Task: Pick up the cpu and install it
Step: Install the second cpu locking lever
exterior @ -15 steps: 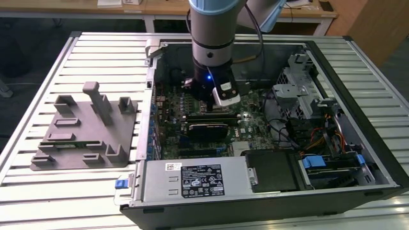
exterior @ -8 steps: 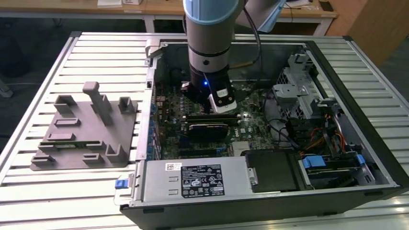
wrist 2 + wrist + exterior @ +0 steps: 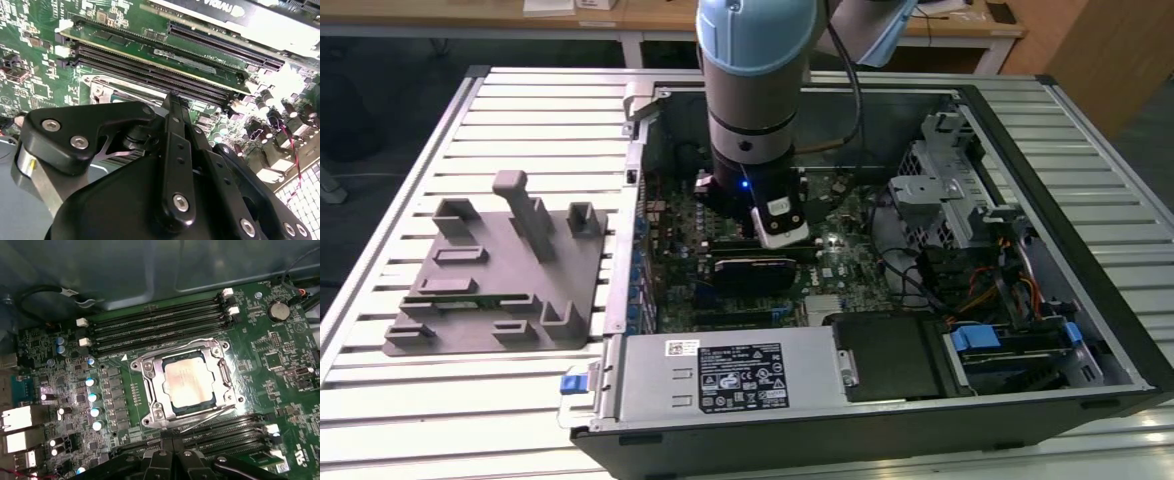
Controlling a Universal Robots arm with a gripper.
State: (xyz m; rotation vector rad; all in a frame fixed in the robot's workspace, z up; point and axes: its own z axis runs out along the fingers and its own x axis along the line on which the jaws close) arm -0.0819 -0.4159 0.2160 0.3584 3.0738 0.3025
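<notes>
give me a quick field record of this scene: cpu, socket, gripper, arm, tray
cpu: lying flat in the socket, silver top up
socket: metal frame around the cpu, between rows of memory slots
gripper: just beside the socket, not touching the cpu
arm: reaching down into the open computer case
tray: grey, on the table at the exterior view's left

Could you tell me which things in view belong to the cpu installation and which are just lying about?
Job in hand:
- cpu, lying in the socket
- gripper, beside the socket
- motherboard

Lying about:
- grey fixture tray outside the case
- power supply
- drive cage
- graphics card
</notes>
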